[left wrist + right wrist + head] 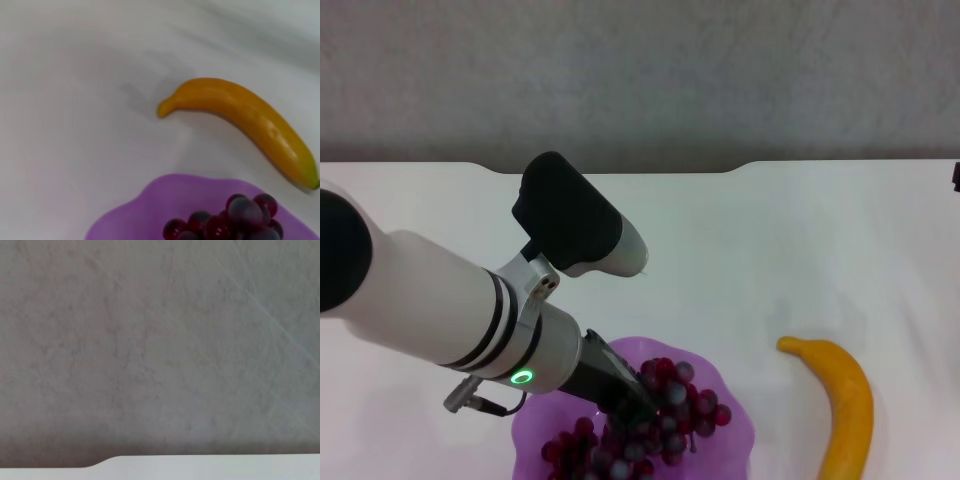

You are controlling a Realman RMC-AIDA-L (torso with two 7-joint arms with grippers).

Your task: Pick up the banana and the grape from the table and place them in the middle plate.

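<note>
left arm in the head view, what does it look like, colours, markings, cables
The left arm is a thick white tube with black ring seams near the wrist and a black joint at the frame's left edge. A small green ring light glows on the wrist, a grey cable plug sticks out beside it, and a black, white-tipped camera housing sits on top. The left gripper is black.

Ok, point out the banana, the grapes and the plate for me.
banana (848,400): head view, middle of its curved body.
grapes (672,412): head view, centre of the bunch.
plate (165,200): left wrist view, bare purple rim.
</note>
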